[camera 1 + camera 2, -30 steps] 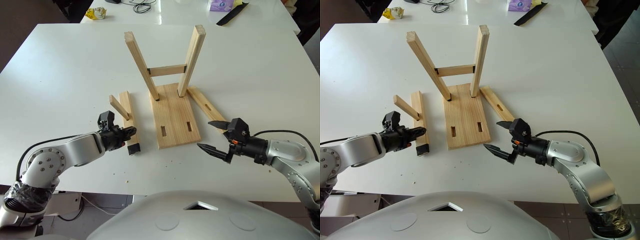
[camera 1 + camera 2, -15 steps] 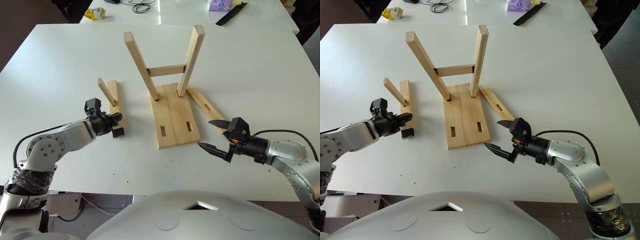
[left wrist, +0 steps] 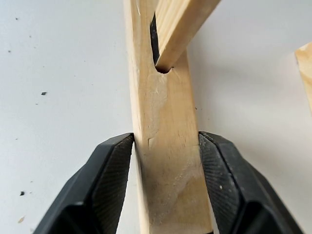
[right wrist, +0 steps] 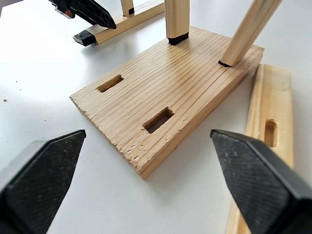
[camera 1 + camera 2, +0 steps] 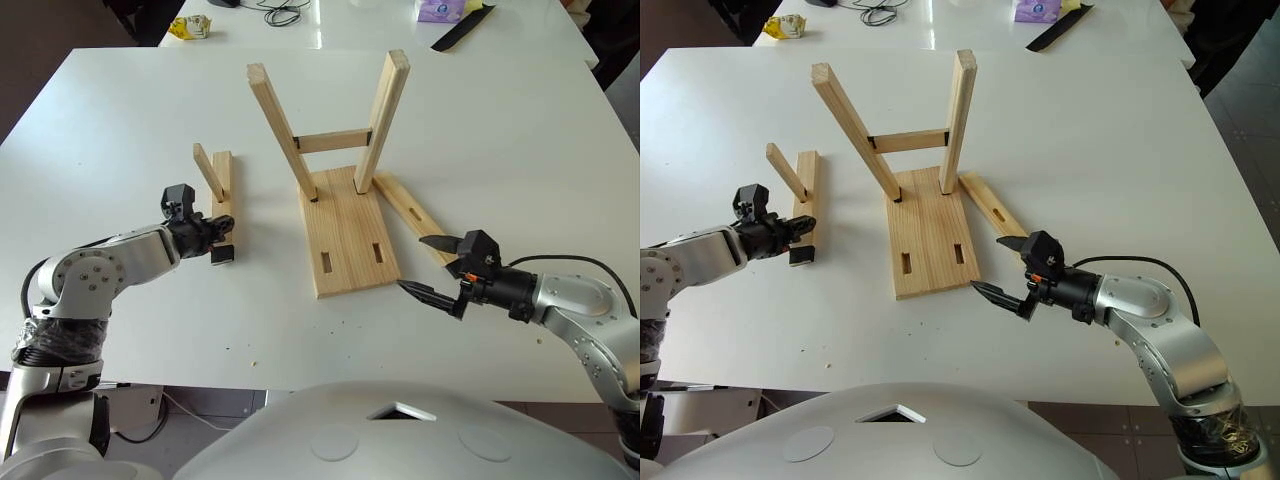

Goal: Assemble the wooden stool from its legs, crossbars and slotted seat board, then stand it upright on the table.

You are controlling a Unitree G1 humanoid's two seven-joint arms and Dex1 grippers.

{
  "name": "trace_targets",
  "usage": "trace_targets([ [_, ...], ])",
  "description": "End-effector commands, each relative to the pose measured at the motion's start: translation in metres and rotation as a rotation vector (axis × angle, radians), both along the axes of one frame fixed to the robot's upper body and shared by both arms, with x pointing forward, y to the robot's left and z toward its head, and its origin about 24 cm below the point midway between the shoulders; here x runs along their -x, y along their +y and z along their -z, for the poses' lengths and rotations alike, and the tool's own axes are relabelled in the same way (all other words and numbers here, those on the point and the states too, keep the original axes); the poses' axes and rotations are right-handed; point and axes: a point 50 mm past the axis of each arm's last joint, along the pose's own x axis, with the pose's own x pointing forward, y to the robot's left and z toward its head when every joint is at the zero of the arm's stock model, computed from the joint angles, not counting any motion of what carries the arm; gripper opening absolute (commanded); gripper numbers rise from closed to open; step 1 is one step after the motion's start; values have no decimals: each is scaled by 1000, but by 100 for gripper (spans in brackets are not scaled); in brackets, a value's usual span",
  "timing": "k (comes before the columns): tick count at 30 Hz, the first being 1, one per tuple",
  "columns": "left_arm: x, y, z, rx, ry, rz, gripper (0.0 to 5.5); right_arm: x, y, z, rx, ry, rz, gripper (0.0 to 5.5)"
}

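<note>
While the left pincer (image 5: 216, 231) clamps a loose leg (image 5: 222, 180), its arm stretches low. The right pincer (image 5: 411, 263) gapes wide, seat board (image 5: 350, 235) just ahead.

Unfin. wood seat board (image 5: 350, 235), matt tbl (image 5: 520, 140)

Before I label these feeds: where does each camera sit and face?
Eye views: head, facing down over the table; both arms show.
Left wrist view: along the left gripper, shut on the loose leg.
Right wrist view: between the open right gripper's fingers, toward the seat board.
Shared: eye and right wrist views both show the seat board.
</note>
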Motion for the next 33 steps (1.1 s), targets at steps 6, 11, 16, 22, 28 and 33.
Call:
trace_targets([
  [6, 10, 6, 21, 19, 120, -20, 292, -3, -2, -1, 29, -21, -6, 475],
  [11, 8, 15, 20, -19, 140, -27, 361, -2, -1, 0, 29, -20, -3, 475],
  [16, 3, 20, 18, -55, 132, 0, 409, -2, -1, 1, 26, -21, -1, 475],
  [22, 11, 11, 18, -73, 145, 102, 409, -2, -2, 1, 27, -21, 3, 475],
  [28, 16, 5, 18, -67, 156, 144, 409, -1, -1, 1, 23, -21, 11, 475],
  [33, 19, -1, 21, -34, 159, 169, 376, -1, 0, 2, 21, -22, 14, 475],
])
